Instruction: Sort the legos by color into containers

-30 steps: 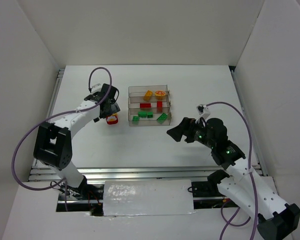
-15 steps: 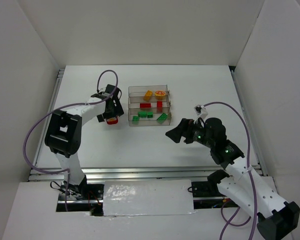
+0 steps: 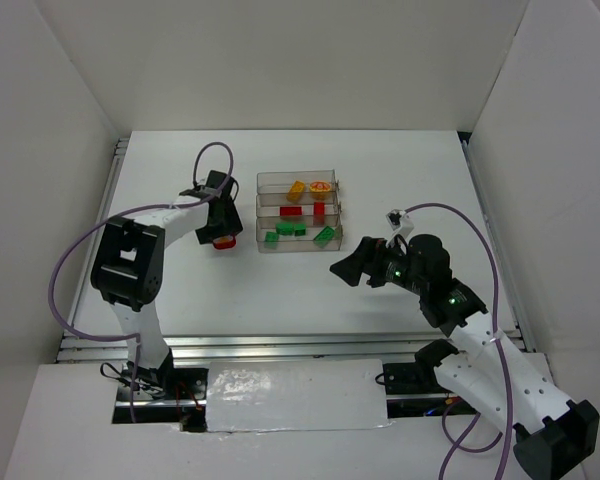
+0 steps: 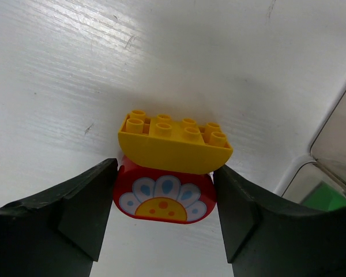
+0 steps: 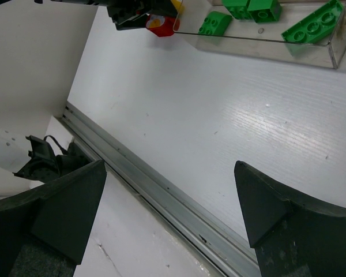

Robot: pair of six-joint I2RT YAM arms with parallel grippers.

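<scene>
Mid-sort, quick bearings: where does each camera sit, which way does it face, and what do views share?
Top external: above and behind the bases, looking down on the table; both arms, left gripper, right gripper, tray.
Left wrist: looks down between its own fingers at the red-and-yellow stack.
Right wrist: looks across the table toward the tray's green bricks; own fingers at bottom corners.
Shared: all three show stack and tray.

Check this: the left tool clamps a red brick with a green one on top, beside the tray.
Wrong colour: the left wrist view shows the left tool clamping a red brick with a yellow brick on top, beside the tray.
</scene>
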